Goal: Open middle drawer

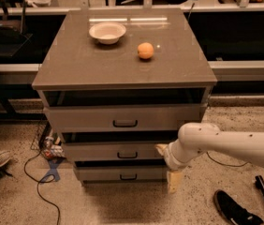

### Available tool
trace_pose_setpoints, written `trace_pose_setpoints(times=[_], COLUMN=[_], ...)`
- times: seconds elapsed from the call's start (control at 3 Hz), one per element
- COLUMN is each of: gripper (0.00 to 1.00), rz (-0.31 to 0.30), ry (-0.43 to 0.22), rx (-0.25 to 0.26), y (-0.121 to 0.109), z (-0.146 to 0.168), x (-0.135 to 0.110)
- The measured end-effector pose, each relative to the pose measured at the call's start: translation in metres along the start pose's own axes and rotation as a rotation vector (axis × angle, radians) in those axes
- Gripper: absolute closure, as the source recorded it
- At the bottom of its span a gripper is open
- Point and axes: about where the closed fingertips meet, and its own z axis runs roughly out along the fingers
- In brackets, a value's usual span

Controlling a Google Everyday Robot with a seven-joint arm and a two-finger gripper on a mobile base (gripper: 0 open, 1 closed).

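The middle drawer (99,151) is the grey front of medium height in the cabinet, with a small dark bar handle (127,154) at its centre and a dark gap above it. My gripper (167,165) is at the right end of that drawer front, right of the handle, on a white arm reaching in from the right. Its two cream fingers stand apart, one up by the drawer front (161,148), one lower (172,181). It holds nothing.
The taller top drawer (90,118) and the shallow bottom drawer (104,174) sit above and below. A white bowl (107,32) and an orange (145,50) sit on the cabinet top (76,64). Cables (38,177) lie on the floor at left, a black shoe (237,212) at right.
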Motion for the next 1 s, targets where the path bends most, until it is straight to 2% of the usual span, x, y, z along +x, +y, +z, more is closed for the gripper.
trace_pose_setpoints(times=[0.33,0.67,1.0], gripper=[0.00,0.00,0.00], rz=[-0.005,-0.011,-0.023], ry=[-0.009,-0.022,-0.029], rx=[-0.009,0.004,0.044], y=[-0.009,-0.026,-0.047], z=[0.030,0.049,0.050], x=[0.003,0.000,-0.006])
